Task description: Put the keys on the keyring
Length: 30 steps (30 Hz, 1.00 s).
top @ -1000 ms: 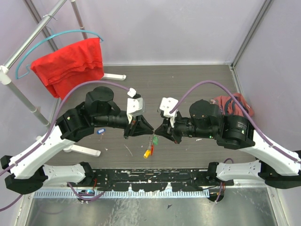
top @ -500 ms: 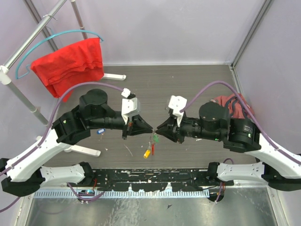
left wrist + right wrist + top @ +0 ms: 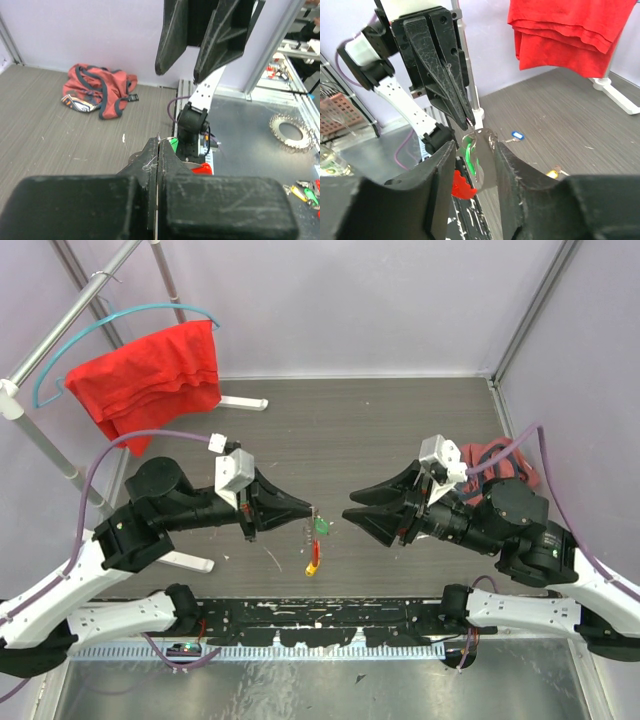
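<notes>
Left gripper (image 3: 308, 508), left of centre in the overhead view, is clenched on the thin wire loop of the keyring (image 3: 480, 131), holding it above the table (image 3: 400, 430). We see a green-tagged key (image 3: 469, 150) hanging at that loop and the red bar (image 3: 462, 185) dangling beneath. Right gripper (image 3: 350, 504), just right of it, has its fingers spread, gripping nothing. A yellow-tagged key (image 3: 312, 567) lies on the table below centre; a blue-tagged key (image 3: 516, 135) lies farther off.

Scuffed matt plastic jaws, shiny metal keyring (image 3: 481, 131), perhaps plastic green tag (image 3: 322, 526), matt red cloth (image 3: 150, 375)
</notes>
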{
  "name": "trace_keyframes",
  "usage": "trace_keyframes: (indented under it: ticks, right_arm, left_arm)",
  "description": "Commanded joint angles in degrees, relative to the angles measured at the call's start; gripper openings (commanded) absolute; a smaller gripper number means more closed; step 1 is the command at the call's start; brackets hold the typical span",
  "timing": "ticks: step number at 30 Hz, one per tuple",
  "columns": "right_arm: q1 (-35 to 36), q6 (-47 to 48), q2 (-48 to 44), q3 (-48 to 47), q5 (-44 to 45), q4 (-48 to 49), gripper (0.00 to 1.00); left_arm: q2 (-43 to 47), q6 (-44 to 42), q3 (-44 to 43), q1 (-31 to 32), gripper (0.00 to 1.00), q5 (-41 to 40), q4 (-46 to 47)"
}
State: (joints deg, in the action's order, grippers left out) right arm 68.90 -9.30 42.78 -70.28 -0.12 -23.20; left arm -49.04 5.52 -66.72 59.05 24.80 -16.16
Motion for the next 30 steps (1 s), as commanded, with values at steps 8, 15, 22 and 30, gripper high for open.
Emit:
trace_keyframes:
  ticks: [8,15,22,30]
  right_arm:
    - [0.3,-6.4,1.0,5.8,-2.8,15.3,0.47]
    - [0.3,-6.6,0.4,7.8,-5.0,19.7,0.56]
    - [0.3,-6.6,0.5,8.1,-4.0,22.0,0.62]
    - [0.2,-7.0,0.9,8.3,-1.5,23.7,0.52]
  left_arm:
    - [1.7,4.8,1.2,0.2,0.0,-0.4,11.3]
    - [2.2,5.0,1.6,0.2,0.0,-0.5,11.3]
    - [2.0,4.9,1.3,0.3,0.0,-0.3,11.1]
    - [1.7,5.0,1.4,0.2,0.0,0.1,10.9]
